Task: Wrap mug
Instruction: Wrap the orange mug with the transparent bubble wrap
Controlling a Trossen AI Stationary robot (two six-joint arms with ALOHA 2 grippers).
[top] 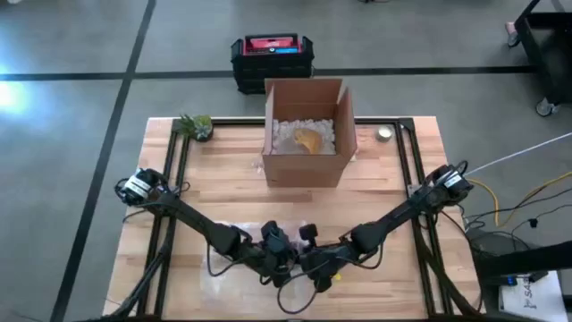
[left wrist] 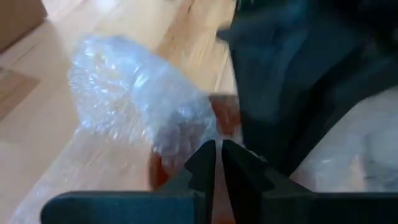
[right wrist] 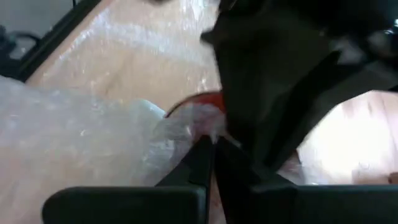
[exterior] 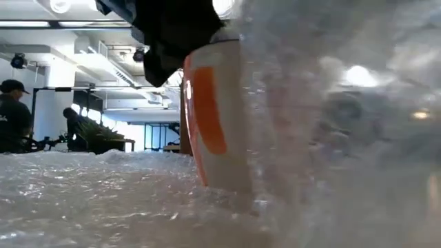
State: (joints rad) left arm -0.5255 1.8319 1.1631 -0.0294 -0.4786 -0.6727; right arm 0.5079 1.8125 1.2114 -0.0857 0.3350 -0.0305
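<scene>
My left gripper (top: 275, 243) sits at the near middle of the table (top: 223, 170), its fingers (left wrist: 205, 163) pressed together on a fold of bubble wrap (left wrist: 134, 102). Just right of it stands the mug (exterior: 217, 120), orange and white, upright, long axis vertical, the sheet already climbing its right side. My right gripper (top: 313, 261) meets it from the right, fingers pinched shut on wrap (right wrist: 81, 134) too. The mug lies between my two tools, about equally near each, so I judge either could pull the sheet across.
</scene>
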